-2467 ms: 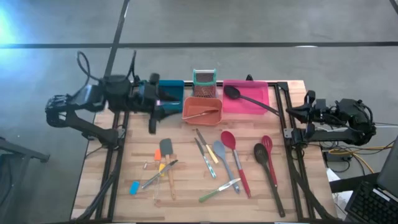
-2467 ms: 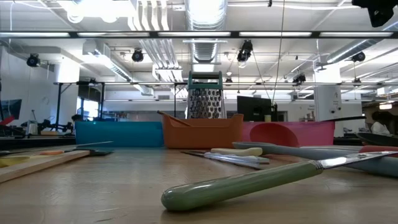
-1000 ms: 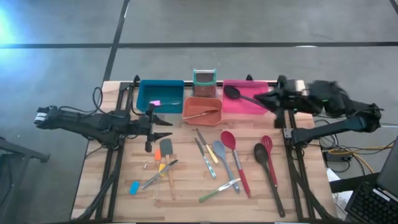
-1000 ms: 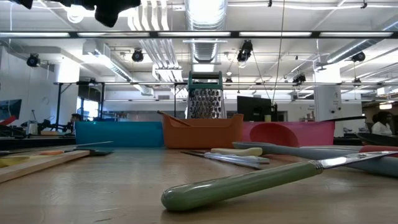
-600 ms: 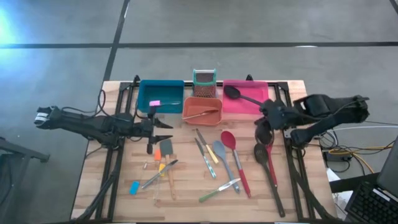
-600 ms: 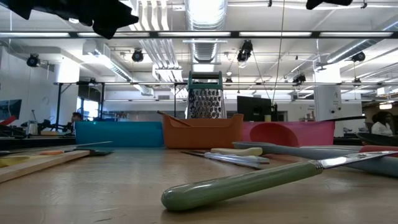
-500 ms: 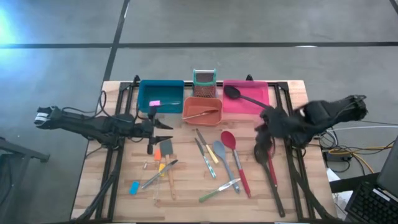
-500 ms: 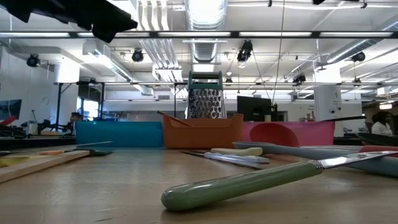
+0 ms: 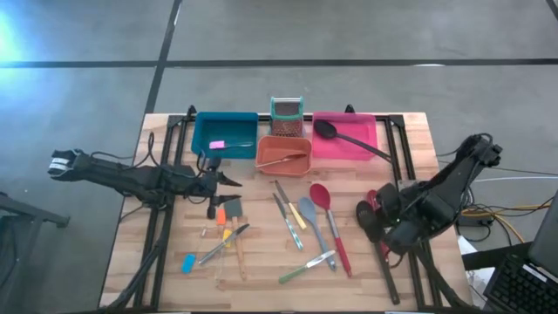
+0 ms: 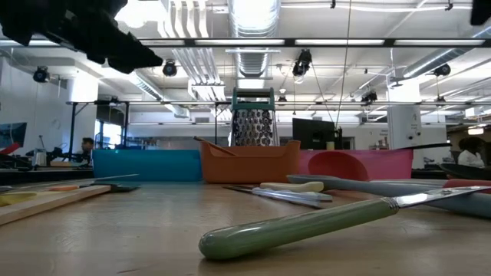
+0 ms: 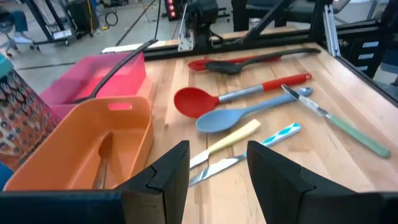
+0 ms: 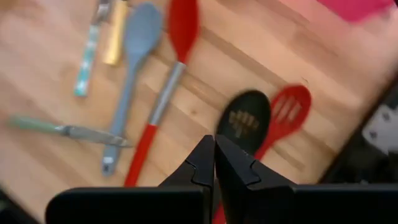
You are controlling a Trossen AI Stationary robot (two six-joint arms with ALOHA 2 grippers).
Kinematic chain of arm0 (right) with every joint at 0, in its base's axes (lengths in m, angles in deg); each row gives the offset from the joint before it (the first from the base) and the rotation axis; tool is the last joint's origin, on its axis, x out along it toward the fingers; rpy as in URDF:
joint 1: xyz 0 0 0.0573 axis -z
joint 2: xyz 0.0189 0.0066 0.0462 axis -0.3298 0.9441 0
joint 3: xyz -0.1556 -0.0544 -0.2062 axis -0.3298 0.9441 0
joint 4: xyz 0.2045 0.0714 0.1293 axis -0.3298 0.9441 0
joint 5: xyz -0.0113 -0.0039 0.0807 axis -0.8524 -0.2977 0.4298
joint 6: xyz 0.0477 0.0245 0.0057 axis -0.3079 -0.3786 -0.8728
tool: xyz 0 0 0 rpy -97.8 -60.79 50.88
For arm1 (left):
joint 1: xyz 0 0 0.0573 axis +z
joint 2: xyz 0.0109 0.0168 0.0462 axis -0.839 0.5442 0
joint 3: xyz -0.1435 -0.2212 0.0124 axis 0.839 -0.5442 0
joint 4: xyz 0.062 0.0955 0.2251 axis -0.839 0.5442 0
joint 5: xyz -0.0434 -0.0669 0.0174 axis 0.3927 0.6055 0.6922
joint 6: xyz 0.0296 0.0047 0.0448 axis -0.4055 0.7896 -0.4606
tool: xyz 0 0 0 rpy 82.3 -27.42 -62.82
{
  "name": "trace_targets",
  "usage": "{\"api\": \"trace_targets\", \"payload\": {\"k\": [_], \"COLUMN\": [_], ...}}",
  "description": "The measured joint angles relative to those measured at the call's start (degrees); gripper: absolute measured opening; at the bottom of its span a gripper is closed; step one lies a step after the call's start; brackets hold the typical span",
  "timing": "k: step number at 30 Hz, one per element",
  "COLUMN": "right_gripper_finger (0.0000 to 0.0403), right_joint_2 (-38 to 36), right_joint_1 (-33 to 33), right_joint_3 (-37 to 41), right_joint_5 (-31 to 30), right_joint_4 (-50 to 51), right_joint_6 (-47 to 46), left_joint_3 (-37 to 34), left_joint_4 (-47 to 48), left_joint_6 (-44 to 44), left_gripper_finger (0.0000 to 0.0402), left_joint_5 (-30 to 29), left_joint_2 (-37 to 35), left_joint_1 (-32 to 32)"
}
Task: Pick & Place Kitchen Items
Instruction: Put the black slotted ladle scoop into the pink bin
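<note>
Beside three bins (image 9: 282, 153): left claw (image 9: 228, 180) spread; right claw (image 9: 370, 209) pressed together above two slotted spoons (image 12: 267, 121).

Left gripper (image 9: 228, 180) hovers, fingers (image 11: 166, 171) apart; right gripper (image 9: 373, 213) closed.

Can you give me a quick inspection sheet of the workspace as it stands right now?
Surface: wooden table, flat, light planks.
Job's things: red spoon, grey spoon, black slotted spoon and red slotted spoon lie loose; a black ladle leans out of the pink bin; small cutlery near the left side.
Clutter: blue bin, orange bin, grater at the far edge.
Grippers: left gripper open, empty, in front of the blue bin; right gripper shut, empty, above the slotted spoons.
Cables: some beside the table's right edge.
Surroundings: workshop room, a person far off.
</note>
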Motion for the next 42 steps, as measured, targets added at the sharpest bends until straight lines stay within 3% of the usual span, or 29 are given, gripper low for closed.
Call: {"api": "trace_targets", "payload": {"k": [5,8,16,21,30,42], "right_gripper_finger": [0.0023,0.0050,0.0145,0.0181,0.0199,0.0199], "right_joint_2": [0.9,0.5,-0.6,-0.6,-0.6,-0.6], "right_joint_1": [-0.7,-1.4,-1.4,-1.4,-1.3,-1.2], "right_joint_3": [3.2,5.4,12.4,17.2,26.4,37.7], "right_joint_5": [7.0,7.9,12.1,16.3,18.8,19.7], "right_joint_4": [-2.0,-5.5,-12.0,-15.6,-22.5,-39.5], "right_joint_6": [-5.4,-6.4,-6.9,-7.2,-8.1,-10.0], "left_joint_3": [-0.1,-1.2,-11.8,-18.1,-22.3,-22.5], "left_joint_4": [-2.4,-2.6,-15.1,-19.9,-19.8,-16.5], "left_joint_6": [-5.3,-6.6,-3.9,-2.9,-3.0,-3.4], "left_gripper_finger": [0.0165,0.0165,0.0165,0.0165,0.0165,0.0165], "left_joint_5": [0.5,0.6,1.5,1.5,1.3,0.9], "left_joint_2": [-0.8,-2.6,-12.6,-19.5,-26.8,-27.0], "left_joint_1": [0.0,0.0,-0.1,-0.1,-0.1,-0.1]}}
